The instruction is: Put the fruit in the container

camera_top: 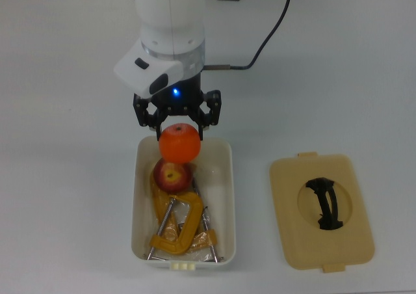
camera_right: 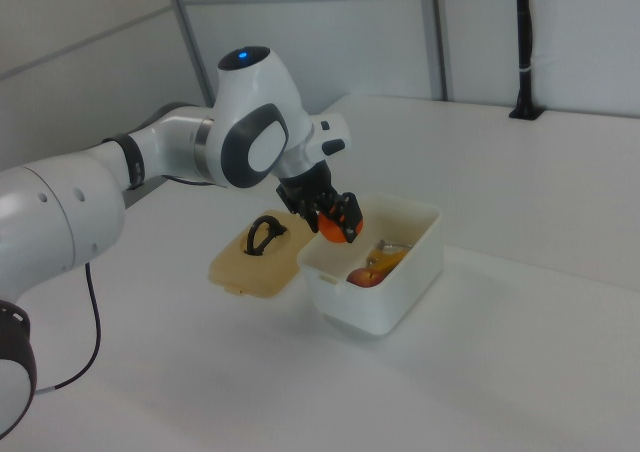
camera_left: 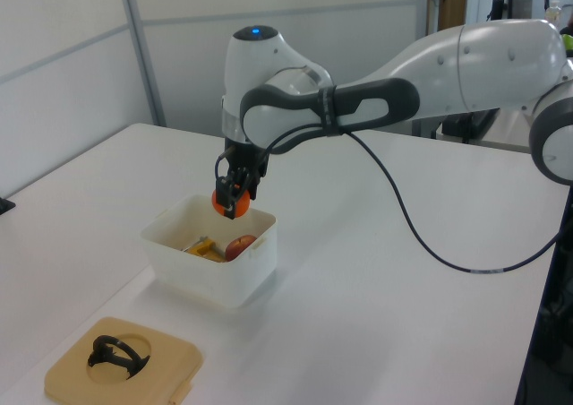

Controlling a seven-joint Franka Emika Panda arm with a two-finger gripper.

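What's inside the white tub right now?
The white tub holds a red apple and yellow C-clamps. The orange, held by the gripper, hangs above the rim, hiding part of the floor beneath it.

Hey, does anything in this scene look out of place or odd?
Only the tub's contents: two yellow clamps lie in it beside the apple. The tool holds the orange above it. Nothing spilled or damaged.
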